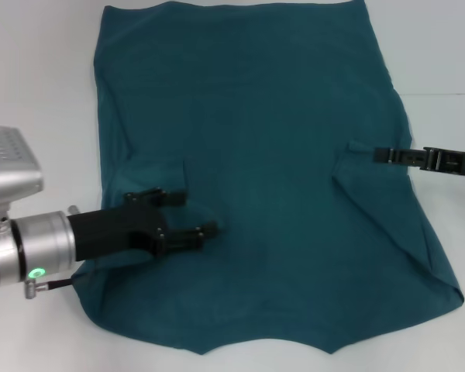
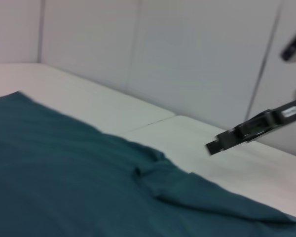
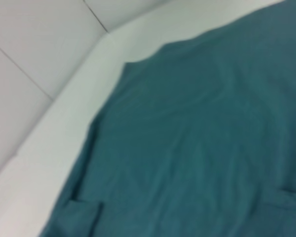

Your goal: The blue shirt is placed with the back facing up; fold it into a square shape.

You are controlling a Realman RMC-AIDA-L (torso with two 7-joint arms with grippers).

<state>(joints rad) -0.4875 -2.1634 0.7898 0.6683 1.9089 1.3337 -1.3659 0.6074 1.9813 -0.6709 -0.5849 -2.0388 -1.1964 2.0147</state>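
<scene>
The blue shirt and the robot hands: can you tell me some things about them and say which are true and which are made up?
1. The blue shirt lies spread on a white table. True.
2. The left gripper is over the shirt. True.
3. The left gripper is shut tight. False: its fingers are apart.
4. The right gripper is far away from the shirt. False: its tip is at the shirt's right edge.
5. The shirt is already a small square. False: it is mostly open.

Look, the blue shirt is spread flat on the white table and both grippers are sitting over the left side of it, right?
Not quite. Only the left gripper is over the blue shirt's left side; the right gripper is at its right edge, as the head view shows. The table is white.
</scene>
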